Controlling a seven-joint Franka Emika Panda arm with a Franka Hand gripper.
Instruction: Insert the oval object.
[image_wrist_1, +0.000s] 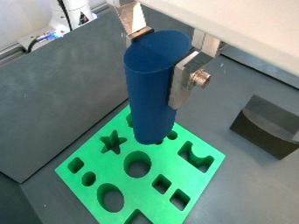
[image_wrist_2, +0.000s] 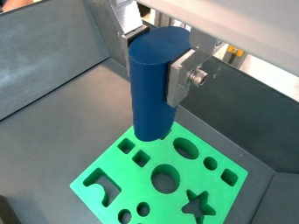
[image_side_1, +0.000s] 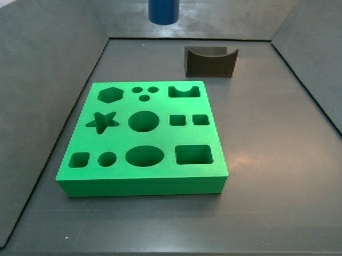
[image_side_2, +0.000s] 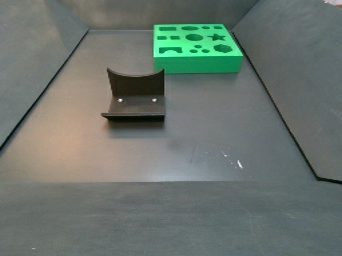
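The oval object is a tall smooth blue peg (image_wrist_1: 152, 87), and it also shows in the other wrist view (image_wrist_2: 156, 87). My gripper (image_wrist_1: 158, 66) (image_wrist_2: 158, 66) is shut on its upper part and holds it upright, high above the green block (image_wrist_1: 87, 171) (image_wrist_2: 105, 188). The block has several shaped holes, among them an oval one (image_side_1: 140, 156). In a side view only the peg's lower end (image_side_1: 160, 10) shows at the top edge, well above and behind the block (image_side_1: 134, 178). The gripper is out of both side views.
The dark fixture (image_side_1: 211, 62) (image_side_2: 134, 98) stands on the grey floor apart from the green block (image_side_2: 201, 62), and it also shows in a wrist view (image_wrist_1: 268, 127). Sloping grey walls (image_side_1: 54, 60) enclose the floor on all sides.
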